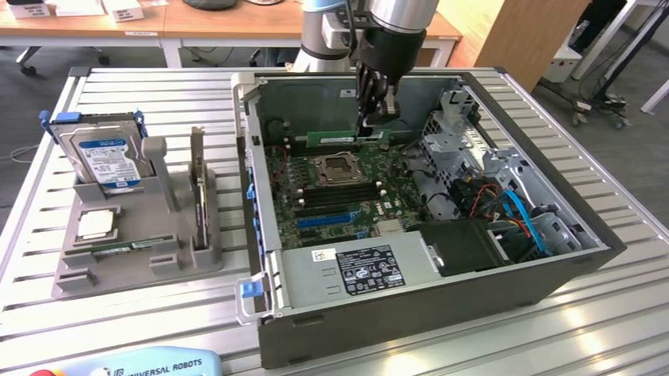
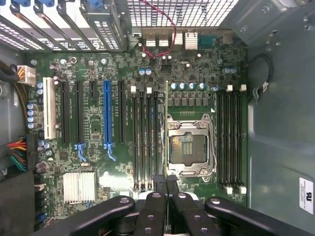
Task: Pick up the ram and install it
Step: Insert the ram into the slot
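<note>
The arm (image 1: 403, 16) comes down steeply from the far side of the slatted metal table (image 1: 125, 329), its wrist pointing almost straight down into the open computer case (image 1: 418, 313), which lies on its side with the interior facing up. Inside the case, the green motherboard (image 1: 345, 200) covers the floor, with a labelled silver power supply (image 1: 356, 270) along the near wall and a tangle of blue and red cables toward the exterior view's right. On the exterior view's left, well apart from the case, a grey rack (image 1: 136, 262) holds a hard drive (image 1: 105, 153) with a blue label standing upright and a small square processor chip (image 1: 96, 225) lying flat in a lower recess. The gripper (image 1: 377, 117) hangs near the case's back wall, its fingers pressed together on the ram (image 1: 334, 139), a narrow green stick held level and on edge just above the board. In the wrist view the ram (image 2: 166, 123) appears edge-on as a thin line running out from the gripper (image 2: 166, 181), between a bank of black memory slots (image 2: 145, 142) and the open processor socket (image 2: 189, 147).
</note>
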Robot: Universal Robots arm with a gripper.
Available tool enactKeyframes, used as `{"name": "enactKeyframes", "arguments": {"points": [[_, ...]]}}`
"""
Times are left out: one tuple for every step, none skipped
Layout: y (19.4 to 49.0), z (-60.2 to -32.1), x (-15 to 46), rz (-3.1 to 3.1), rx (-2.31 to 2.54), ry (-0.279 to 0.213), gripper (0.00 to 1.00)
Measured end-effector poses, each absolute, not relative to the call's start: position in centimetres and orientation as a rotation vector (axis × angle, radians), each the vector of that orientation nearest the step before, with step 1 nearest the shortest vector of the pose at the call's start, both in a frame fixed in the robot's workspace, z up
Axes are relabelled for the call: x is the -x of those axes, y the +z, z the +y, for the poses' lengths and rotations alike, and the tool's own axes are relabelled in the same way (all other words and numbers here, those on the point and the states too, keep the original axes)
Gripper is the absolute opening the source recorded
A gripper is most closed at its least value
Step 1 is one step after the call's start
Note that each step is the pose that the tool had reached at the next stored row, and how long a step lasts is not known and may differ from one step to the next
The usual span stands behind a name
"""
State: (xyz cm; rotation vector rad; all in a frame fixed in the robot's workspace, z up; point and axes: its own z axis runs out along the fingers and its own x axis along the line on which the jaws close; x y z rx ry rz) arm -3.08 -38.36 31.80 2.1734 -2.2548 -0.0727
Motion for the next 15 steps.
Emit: {"name": "enactKeyframes", "arguments": {"points": [[31.71, -38.36, 3.08, -2.255, -2.173, -0.073, 0.11], [31.64, -38.36, 3.08, -2.255, -2.173, -0.073, 0.11], [31.56, -38.36, 3.08, -2.255, -2.173, -0.073, 0.11], [31.47, -38.36, 3.08, -2.255, -2.173, -0.073, 0.11], [31.38, -38.36, 3.08, -2.255, -2.173, -0.073, 0.11], [31.30, -38.36, 3.08, -2.255, -2.173, -0.073, 0.11], [31.21, -38.36, 3.08, -2.255, -2.173, -0.073, 0.11], [31.13, -38.36, 3.08, -2.255, -2.173, -0.073, 0.11], [31.05, -38.36, 3.08, -2.255, -2.173, -0.073, 0.11], [30.95, -38.36, 3.08, -2.255, -2.173, -0.073, 0.11], [30.87, -38.36, 3.08, -2.255, -2.173, -0.073, 0.11], [30.80, -38.36, 3.08, -2.255, -2.173, -0.073, 0.11], [30.78, -38.36, 3.08, -2.255, -2.173, -0.073, 0.11], [30.78, -38.36, 3.08, -2.255, -2.173, -0.073, 0.11], [30.78, -38.36, 3.08, -2.255, -2.173, -0.073, 0.11]]}}
